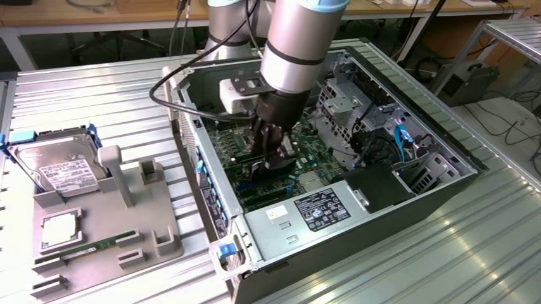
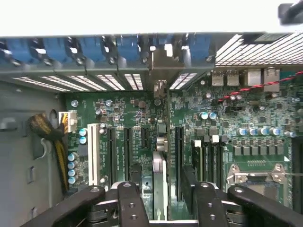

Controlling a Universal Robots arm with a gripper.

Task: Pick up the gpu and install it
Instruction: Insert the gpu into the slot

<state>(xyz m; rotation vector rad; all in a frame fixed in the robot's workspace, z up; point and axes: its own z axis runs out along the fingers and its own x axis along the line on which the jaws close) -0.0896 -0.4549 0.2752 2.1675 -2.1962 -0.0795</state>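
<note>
An open computer case (image 1: 406, 183) lies on a ribbed metal bench (image 1: 101, 101), with the robot arm (image 1: 296, 50) reaching down into it from 12 o'clock. In the exterior view the tool (image 1: 272, 158) sits low over the green motherboard (image 1: 228, 142), near the middle of the case.

The wrist view looks straight along the tool (image 2: 160, 198). Its black fingers (image 2: 130, 203) are part open on either side of the gpu (image 2: 160, 156), seen edge-on as a thin upright card between the black expansion slots (image 2: 127, 146). The card's silver end bracket (image 2: 163, 59) stands at the case's rear wall, among the blue slot clips (image 2: 118, 47). Whether the card is fully seated cannot be told.

In the exterior view, at 9 o'clock of the case, a grey fixture tray (image 1: 101, 215) holds a labelled hard drive (image 1: 59, 168). A bundle of yellow and black wires (image 2: 49, 135) lies beside the motherboard's edge in the wrist view.
</note>
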